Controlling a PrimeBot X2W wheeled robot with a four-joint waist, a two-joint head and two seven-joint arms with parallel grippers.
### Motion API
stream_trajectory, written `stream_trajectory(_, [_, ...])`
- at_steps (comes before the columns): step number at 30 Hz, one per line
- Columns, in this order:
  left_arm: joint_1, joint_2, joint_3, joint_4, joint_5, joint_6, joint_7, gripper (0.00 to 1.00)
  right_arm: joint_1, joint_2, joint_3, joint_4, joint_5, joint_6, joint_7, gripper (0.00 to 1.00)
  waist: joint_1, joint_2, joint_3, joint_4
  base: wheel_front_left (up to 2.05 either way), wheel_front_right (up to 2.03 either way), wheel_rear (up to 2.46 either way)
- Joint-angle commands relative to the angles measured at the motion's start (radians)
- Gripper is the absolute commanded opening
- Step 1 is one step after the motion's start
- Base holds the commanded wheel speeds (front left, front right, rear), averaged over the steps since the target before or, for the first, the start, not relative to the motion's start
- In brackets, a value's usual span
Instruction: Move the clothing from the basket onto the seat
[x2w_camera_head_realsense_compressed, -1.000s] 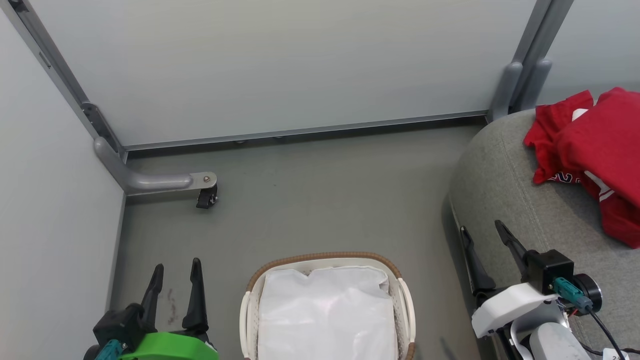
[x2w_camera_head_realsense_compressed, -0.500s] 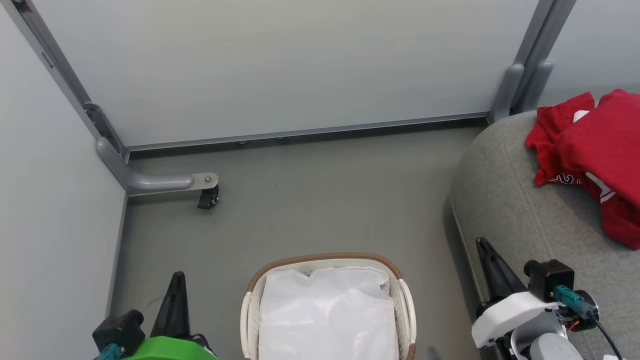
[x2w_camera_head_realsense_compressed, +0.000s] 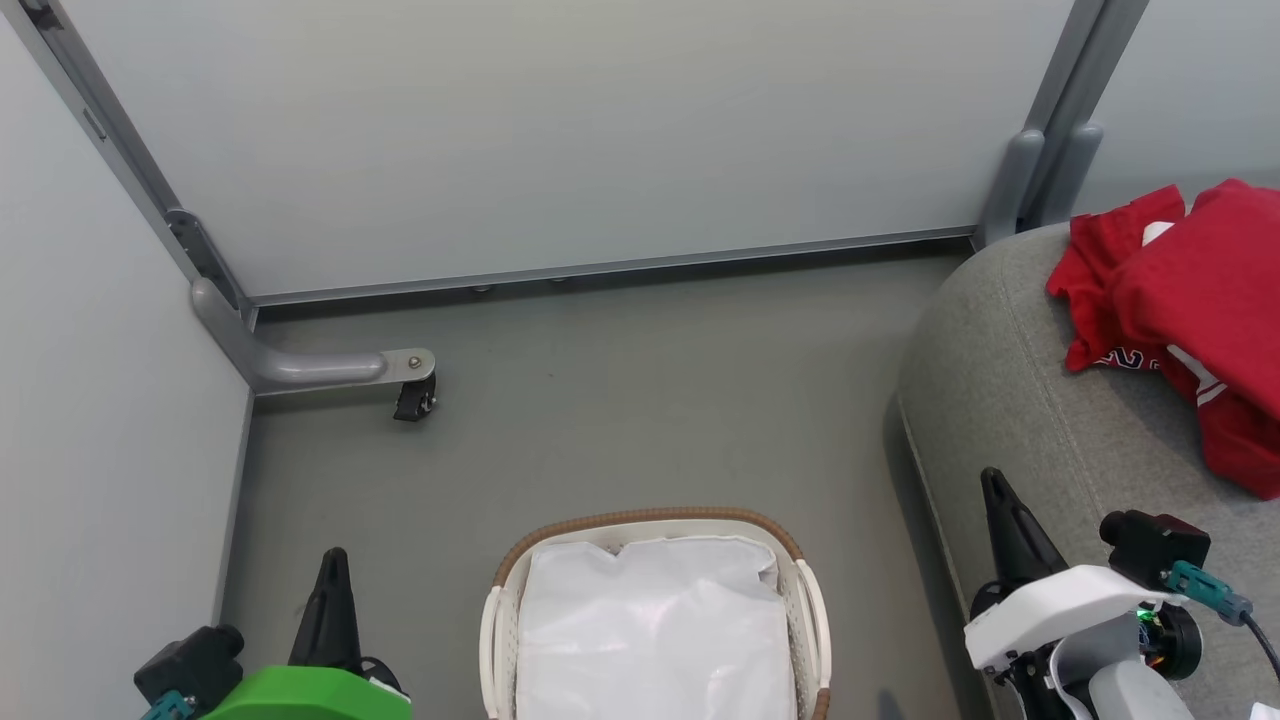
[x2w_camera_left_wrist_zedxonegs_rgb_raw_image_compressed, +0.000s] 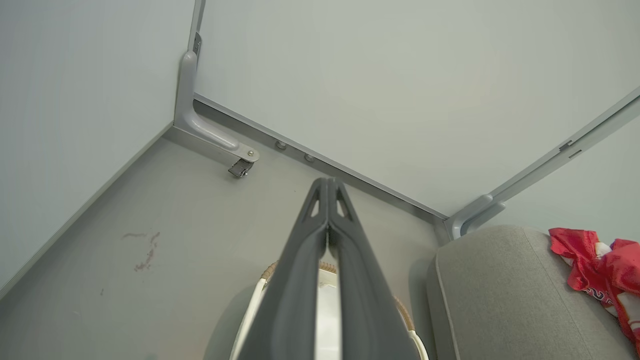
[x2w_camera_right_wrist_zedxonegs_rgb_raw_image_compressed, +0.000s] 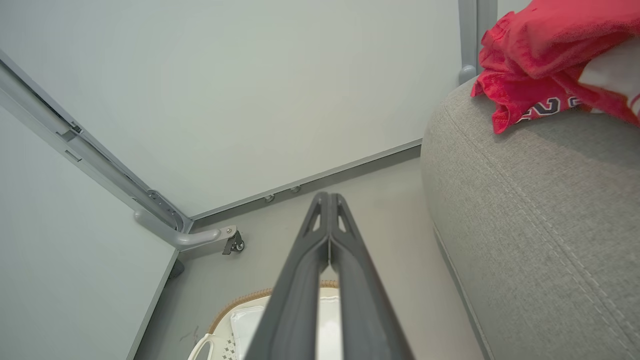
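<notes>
The clothing (x2w_camera_head_realsense_compressed: 1200, 300) is piled on the seat (x2w_camera_head_realsense_compressed: 1040, 440), well apart from the basket (x2w_camera_head_realsense_compressed: 640, 517). The fingers of the left gripper (x2w_camera_head_realsense_compressed: 333, 556) and right gripper (x2w_camera_head_realsense_compressed: 991, 478) are pressed together, nothing held.

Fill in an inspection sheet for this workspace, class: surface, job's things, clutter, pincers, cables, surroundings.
Surface: smooth grey floor.
Job's things: red clothing lies heaped on the grey seat; the basket stands on the floor holding its white liner, no red garment seen inside.
Clutter: nothing seen loose; a reddish smudge marks the floor.
Pincers: left pincer shut, holding nothing; right pincer shut, holding nothing.
Cables: teal plug with a dark lead at the right wrist.
Surroundings: pale panel walls; grey frame foot with a caster.
</notes>
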Motion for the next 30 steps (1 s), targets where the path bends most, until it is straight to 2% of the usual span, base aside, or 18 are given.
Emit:
stream_trajectory(1, [-0.032,0.010,0.010,-0.017,-0.044,-0.002,0.009,0.00,-0.009,-0.005,-0.008,-0.019,0.047,0.000,0.009,0.00,0.0000,0.0000,0.000,0.000,0.00,0.00,0.00])
stream_trajectory(30, [-0.069,0.018,0.057,-0.038,-0.403,-0.005,0.110,0.00,-0.004,-0.008,-0.053,-0.050,0.462,-0.001,0.115,0.00,0.0000,0.0000,-0.009,-0.008,0.00,0.00,0.00])
